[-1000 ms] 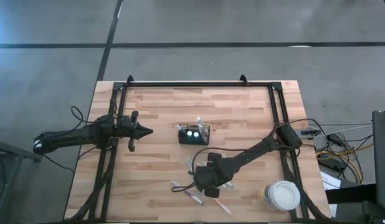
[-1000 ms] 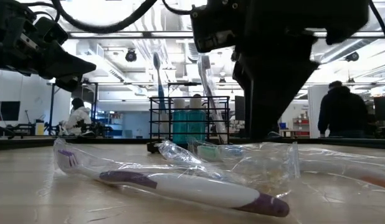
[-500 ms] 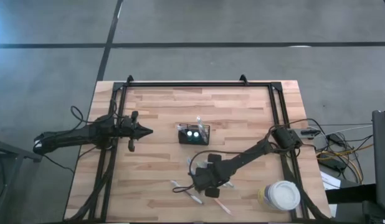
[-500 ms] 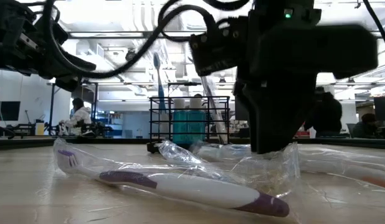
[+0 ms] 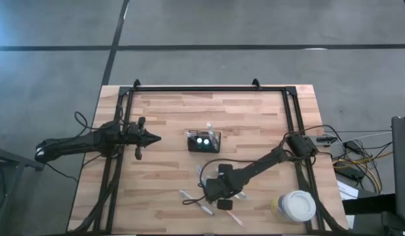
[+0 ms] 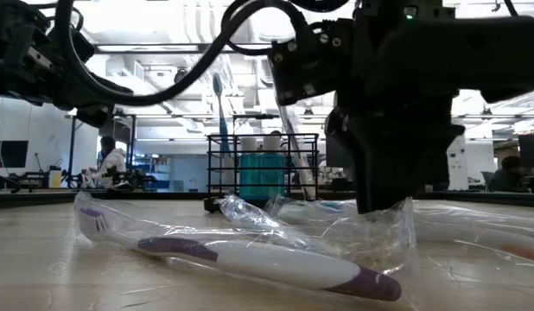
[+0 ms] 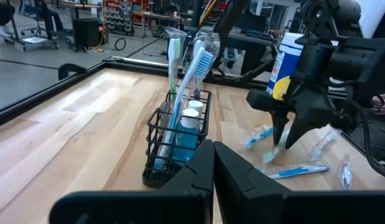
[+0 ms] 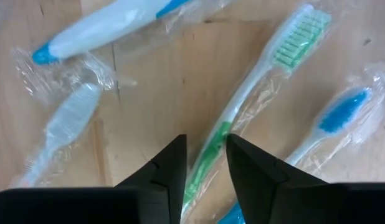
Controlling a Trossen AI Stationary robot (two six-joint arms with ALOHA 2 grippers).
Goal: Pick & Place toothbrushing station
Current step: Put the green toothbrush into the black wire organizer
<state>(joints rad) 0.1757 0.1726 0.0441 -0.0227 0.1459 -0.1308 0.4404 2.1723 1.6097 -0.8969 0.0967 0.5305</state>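
My right gripper [image 8: 204, 163] straddles the green toothbrush [image 8: 267, 99], fingers part-open; I should close squarely on its handle. At nine o'clock, my left gripper [image 5: 154, 137] waits closed.

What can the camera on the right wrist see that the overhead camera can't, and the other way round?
Only the right wrist view shows the wrapped green toothbrush in detail, its handle between the right gripper's fingers, with blue wrapped brushes around it. Only the high view shows the whole table, the black caddy, the white-lidded tub and the waiting left gripper, shut, left of the caddy. Both show the right gripper over the loose toothbrushes.
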